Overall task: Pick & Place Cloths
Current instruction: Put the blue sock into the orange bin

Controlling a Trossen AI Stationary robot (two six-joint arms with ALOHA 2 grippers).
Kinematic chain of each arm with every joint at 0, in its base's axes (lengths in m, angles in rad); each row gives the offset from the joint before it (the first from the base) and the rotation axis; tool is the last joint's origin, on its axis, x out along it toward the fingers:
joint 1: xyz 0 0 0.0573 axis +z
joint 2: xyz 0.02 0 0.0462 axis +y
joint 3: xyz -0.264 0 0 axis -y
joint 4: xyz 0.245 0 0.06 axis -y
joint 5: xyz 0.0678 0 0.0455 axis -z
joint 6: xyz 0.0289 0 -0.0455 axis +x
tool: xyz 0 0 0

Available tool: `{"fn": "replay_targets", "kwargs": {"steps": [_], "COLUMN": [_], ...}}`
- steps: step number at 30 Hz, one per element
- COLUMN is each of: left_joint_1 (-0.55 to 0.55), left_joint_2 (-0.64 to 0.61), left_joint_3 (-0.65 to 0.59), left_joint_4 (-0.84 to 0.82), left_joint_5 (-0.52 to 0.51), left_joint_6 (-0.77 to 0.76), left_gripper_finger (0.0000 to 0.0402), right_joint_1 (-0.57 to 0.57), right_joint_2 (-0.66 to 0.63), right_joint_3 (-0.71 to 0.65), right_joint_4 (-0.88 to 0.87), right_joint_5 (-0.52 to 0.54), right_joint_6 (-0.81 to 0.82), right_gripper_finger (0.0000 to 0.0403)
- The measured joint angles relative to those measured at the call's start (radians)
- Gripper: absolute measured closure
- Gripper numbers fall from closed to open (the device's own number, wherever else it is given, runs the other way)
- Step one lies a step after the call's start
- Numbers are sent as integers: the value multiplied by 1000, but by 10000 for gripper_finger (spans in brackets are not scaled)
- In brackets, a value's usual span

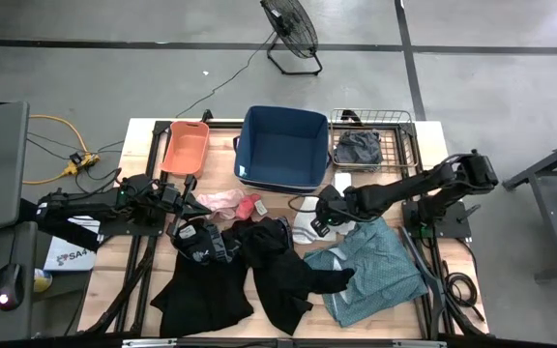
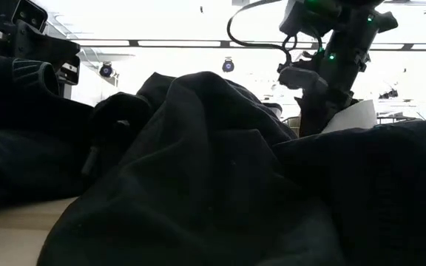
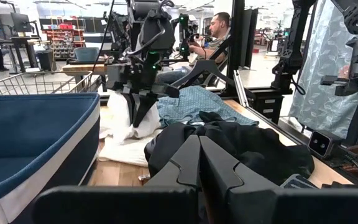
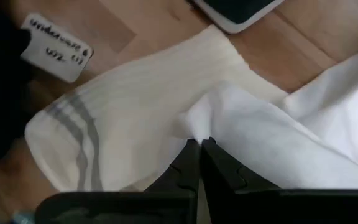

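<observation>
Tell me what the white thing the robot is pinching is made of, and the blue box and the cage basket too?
The white cloth under the right gripper looks like soft fabric, maybe cotton: smooth surface, no stripes, folds. The blue bin seems stiff fabric or felt, with a matte surface and a pale rim. The wire basket looks like thin metal rods in a grid.

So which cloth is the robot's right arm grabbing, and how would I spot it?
Find the big navy bin in the middle of the table's far side. Just in front of its right corner lies a small heap of white cloth, where the right gripper is shut on a fold. It is the plain white piece, between the black clothes and the teal-grey shirt.
</observation>
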Motion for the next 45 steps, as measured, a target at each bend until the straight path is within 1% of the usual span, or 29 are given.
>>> {"fn": "replay_targets", "kwargs": {"steps": [2, 4, 6, 10, 13, 15, 17, 19, 22, 24, 27, 30, 32, 34, 36, 40, 45], "left_joint_1": [0, 0, 0, 0, 0, 0, 0, 0, 0, 0, 0, 0, 0, 0, 0, 0, 0], "left_joint_2": [0, 0, 0, 0, 0, 0, 0, 0, 0, 0, 0, 0, 0, 0, 0, 0, 0], "left_joint_3": [0, 0, 0, 0, 0, 0, 0, 0, 0, 0, 0, 0, 0, 0, 0, 0, 0], "left_joint_4": [0, 0, 0, 0, 0, 0, 0, 0, 0, 0, 0, 0, 0, 0, 0, 0, 0], "left_joint_5": [0, 0, 0, 0, 0, 0, 0, 0, 0, 0, 0, 0, 0, 0, 0, 0, 0], "left_joint_6": [0, 0, 0, 0, 0, 0, 0, 0, 0, 0, 0, 0, 0, 0, 0, 0, 0], "left_gripper_finger": [400, 400, 400, 400, 400, 400, 400, 400, 400, 400, 400, 400, 400, 400, 400, 400, 400], "right_joint_1": [0, 0, 0, 0, 0, -1, 0, 8, 27, 46, 84, 131, 158, 182, 200, 210, 208], "right_joint_2": [-3, -11, -20, -65, -111, -150, -197, -243, -321, -376, -450, -498, -506, -499, -473, -380, -236], "right_joint_3": [0, 0, 0, 0, 0, 0, 0, 0, 0, 1, 1, 1, 1, 0, 0, 0, 0], "right_joint_4": [-1, -2, 15, 54, 50, 51, 50, 50, 19, -57, -243, -432, -526, -592, -601, -572, -427], "right_joint_5": [-3, -29, -61, -104, -127, -138, -139, -127, -89, -48, 49, 132, 150, 143, 124, 83, 71], "right_joint_6": [-2, -5, -8, -40, -53, -53, -52, -51, -37, 22, 188, 399, 520, 602, 645, 664, 602], "right_gripper_finger": [399, 394, 375, 305, 246, 214, 190, 176, 168, 168, 170, 176, 179, 182, 185, 185, 186]}}
